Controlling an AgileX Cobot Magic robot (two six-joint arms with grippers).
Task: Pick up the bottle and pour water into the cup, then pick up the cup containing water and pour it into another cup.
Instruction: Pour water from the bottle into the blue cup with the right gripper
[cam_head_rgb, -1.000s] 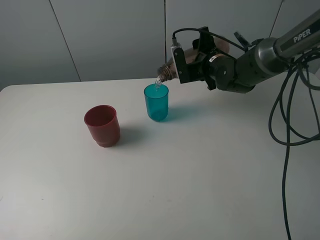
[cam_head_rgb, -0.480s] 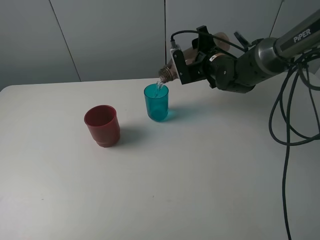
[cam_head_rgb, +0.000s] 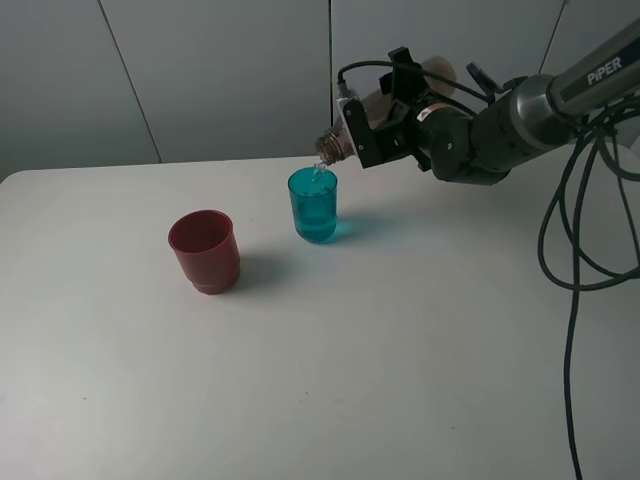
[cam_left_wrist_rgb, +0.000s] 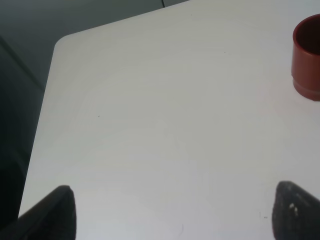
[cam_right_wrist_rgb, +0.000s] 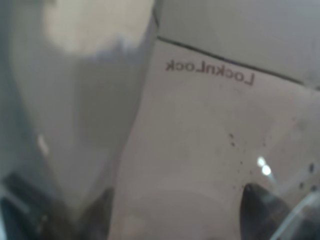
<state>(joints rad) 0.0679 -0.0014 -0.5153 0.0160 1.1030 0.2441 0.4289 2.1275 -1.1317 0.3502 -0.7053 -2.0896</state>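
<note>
**First pour under way, second pour not yet begun**

The right gripper (cam_head_rgb: 378, 128) is clamped on the bottle (cam_head_rgb: 333, 146) and holds it tipped almost flat above the table (cam_head_rgb: 420, 360). The bottle's open neck sits just over the rim of the blue cup (cam_head_rgb: 314, 205), and a thin thread of water shows between neck and cup. The cup looks darker in its lower part, so it seems to hold some water already; how full it is cannot be read. The right wrist view shows only the bottle's clear wall (cam_right_wrist_rgb: 200, 150) up close.

Judging by this, the task is in its first half. What is left is to right the bottle and set it down, then lift the blue cup and empty it into the red cup (cam_head_rgb: 204, 250). The red cup stands upright and looks empty.

The left gripper (cam_left_wrist_rgb: 175, 215) hangs over the table's left part with its fingers spread wide and nothing between them. The red cup is at the edge of its view.

The blue cup stands close to the table's far edge, about midway along it. The red cup is near it, toward the left edge and a little further from the far edge. The two are clearly apart. The near half of the table and the whole right side are bare, which leaves plenty of room to park the bottle. The far edge behind the blue cup is the tight spot.
</note>
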